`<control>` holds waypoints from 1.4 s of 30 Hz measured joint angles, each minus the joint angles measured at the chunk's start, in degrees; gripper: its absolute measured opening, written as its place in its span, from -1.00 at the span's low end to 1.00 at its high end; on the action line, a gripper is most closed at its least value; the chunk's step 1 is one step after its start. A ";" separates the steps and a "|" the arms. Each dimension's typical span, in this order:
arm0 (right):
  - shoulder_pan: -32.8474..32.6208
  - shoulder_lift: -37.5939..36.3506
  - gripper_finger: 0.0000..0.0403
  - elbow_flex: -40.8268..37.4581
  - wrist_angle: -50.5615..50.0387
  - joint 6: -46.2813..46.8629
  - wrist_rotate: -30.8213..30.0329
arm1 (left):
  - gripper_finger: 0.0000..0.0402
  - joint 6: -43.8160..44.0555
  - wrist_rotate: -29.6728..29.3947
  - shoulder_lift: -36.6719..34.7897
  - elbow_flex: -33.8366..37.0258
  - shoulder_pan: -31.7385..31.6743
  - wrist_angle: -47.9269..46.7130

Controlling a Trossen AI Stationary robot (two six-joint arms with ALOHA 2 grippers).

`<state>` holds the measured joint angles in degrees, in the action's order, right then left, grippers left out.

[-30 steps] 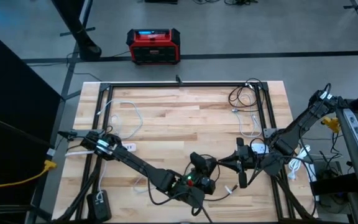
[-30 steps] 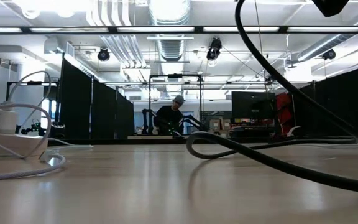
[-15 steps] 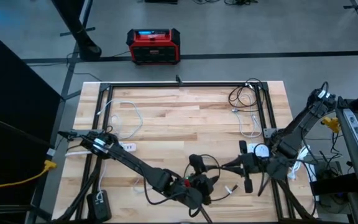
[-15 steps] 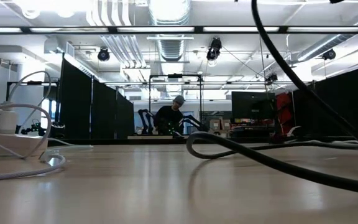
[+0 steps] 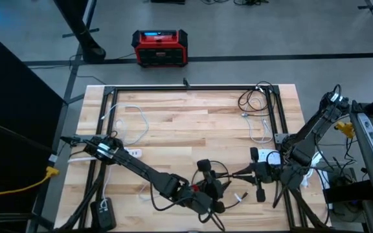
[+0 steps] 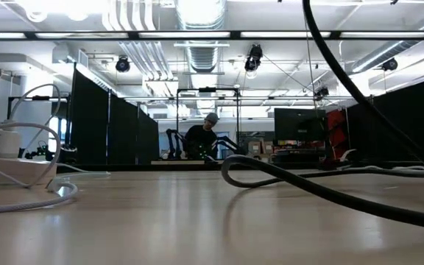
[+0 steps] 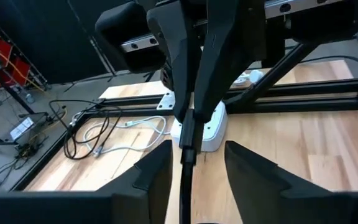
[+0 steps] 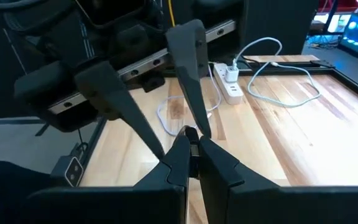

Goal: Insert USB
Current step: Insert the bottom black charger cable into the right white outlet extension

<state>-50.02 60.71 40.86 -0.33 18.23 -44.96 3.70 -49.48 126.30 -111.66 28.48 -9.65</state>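
Note:
A black USB cable [image 5: 214, 169] loops over the table's near middle and shows thick across the low view [image 6: 322, 188]. My right gripper [image 5: 235, 173] reaches in from the right, above the table, and is shut on the cable. My left gripper [image 7: 197, 169] faces it from the left. Its fingers are open on either side of the cable [image 7: 187, 158], and no touch shows. In the right wrist view the left gripper's spread fingers [image 8: 120, 106] stand just beyond my right gripper [image 8: 194, 155]. My right gripper pinches the cable's end [image 8: 191, 133] between its two fingertips, with a short dark stub showing past them. The fingers come roughly level from the table's right side. From the fingertips [image 7: 188, 115] the cable runs on toward the left gripper, lifted clear of the table.
A white power strip [image 5: 131, 153] with white cords lies at the table's left. Another white block [image 7: 201, 127] sits by the right frame rail. Loose cords [image 5: 254, 97] lie at the far right corner. A black metal frame [image 5: 186, 87] borders the table.
My left gripper has rolled about its own line while staying beside the cable at the table's near middle. The hanging stretch of black cable in the low view has shifted a little to the right.

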 joint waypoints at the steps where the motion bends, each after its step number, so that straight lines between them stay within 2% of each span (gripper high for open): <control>1: 0.00 0.00 -0.96 0.00 0.05 -0.08 0.01 | -0.45 0.00 0.88 0.00 0.00 -0.07 0.21; 5: -0.04 0.00 -0.96 0.00 0.22 -0.26 0.65 | -0.62 0.00 3.75 0.00 0.00 -0.41 1.12; 13: -0.04 0.00 -0.96 0.00 0.49 -0.41 2.07 | -0.87 -0.81 5.04 0.04 0.02 -0.76 1.25; 20: -0.04 0.00 -0.96 0.00 -0.28 -0.46 2.07 | -0.88 -2.88 7.24 0.04 0.02 -1.57 0.42; 24: -0.02 -1.40 -0.95 -0.05 -4.89 -0.54 1.63 | -0.88 -3.33 14.05 0.04 0.37 -4.42 -2.16; 28: 0.13 -5.74 -0.70 1.76 -15.72 7.61 0.85 | -0.89 -3.21 18.92 0.21 3.59 -8.43 -3.14; 30: 0.03 -8.07 -0.54 3.56 -23.51 12.72 1.02 | -0.89 -3.38 23.28 0.50 5.54 -10.87 -2.94; 32: -0.13 -10.22 -0.38 5.48 -29.49 16.42 2.31 | -0.89 -3.32 27.34 0.43 8.16 -13.31 1.47; 35: -0.22 -13.16 -0.21 7.80 -34.47 20.27 4.18 | -0.89 -3.50 29.97 0.24 11.79 -16.52 6.47; 39: -0.24 -14.97 -0.12 8.50 -35.70 21.27 4.36 | -0.89 -3.86 39.19 1.43 12.67 -21.17 10.41; 42: -0.21 -15.08 -0.12 8.52 -35.89 22.62 4.38 | -0.89 -5.38 43.22 3.44 12.31 -23.84 12.63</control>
<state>-50.22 45.62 49.39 -36.21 40.85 -40.58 -1.67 -6.26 129.74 -99.34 4.65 2.98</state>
